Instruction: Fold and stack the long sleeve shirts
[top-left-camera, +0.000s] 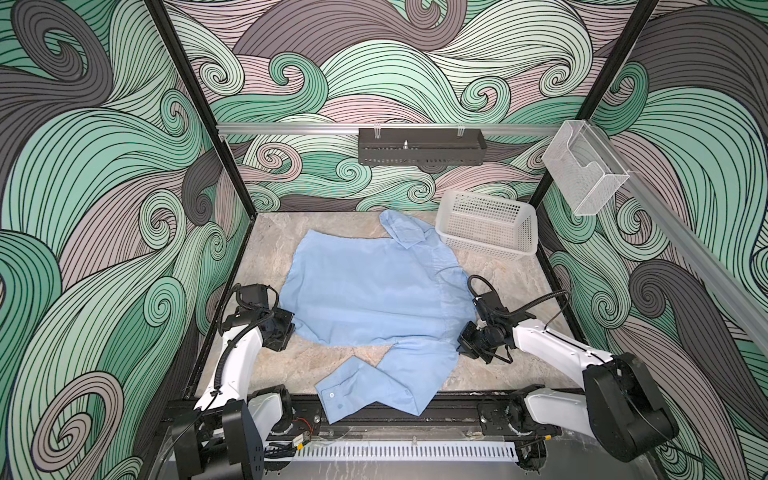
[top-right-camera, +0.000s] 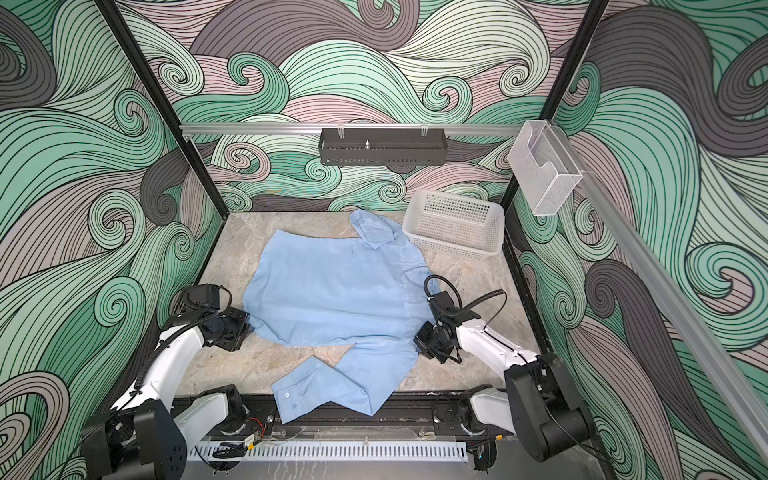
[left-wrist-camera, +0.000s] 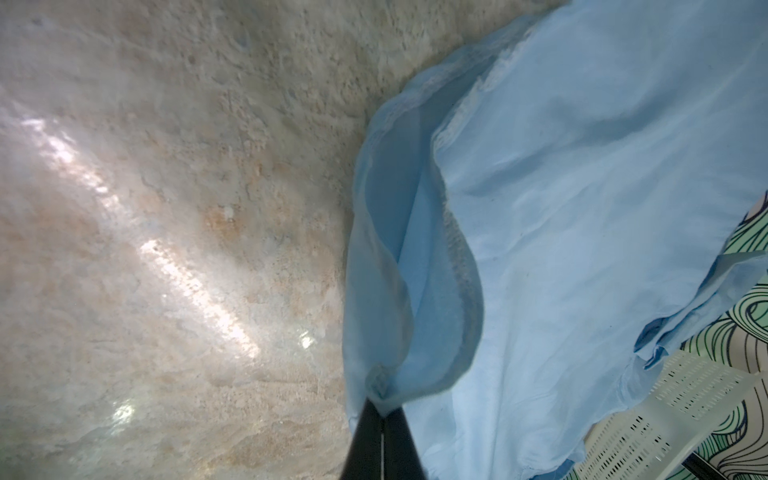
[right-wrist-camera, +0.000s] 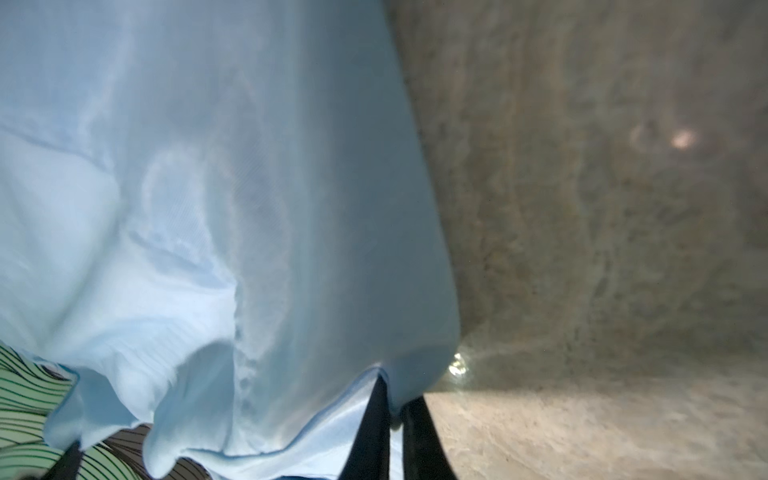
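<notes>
Pinched in left tool (left-wrist-camera: 381, 409): hem of light blue thin-fabric button-up shirt (top-left-camera: 374, 291). Pinched in right tool (right-wrist-camera: 392, 397): its opposite edge. Between both tools, spread on stone-patterned worktop (top-left-camera: 511, 270).

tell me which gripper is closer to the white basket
Right. The right gripper is shut on the shirt at its edge on the basket's side; the left gripper is shut on the opposite edge, with the whole shirt between it and the basket.
</notes>
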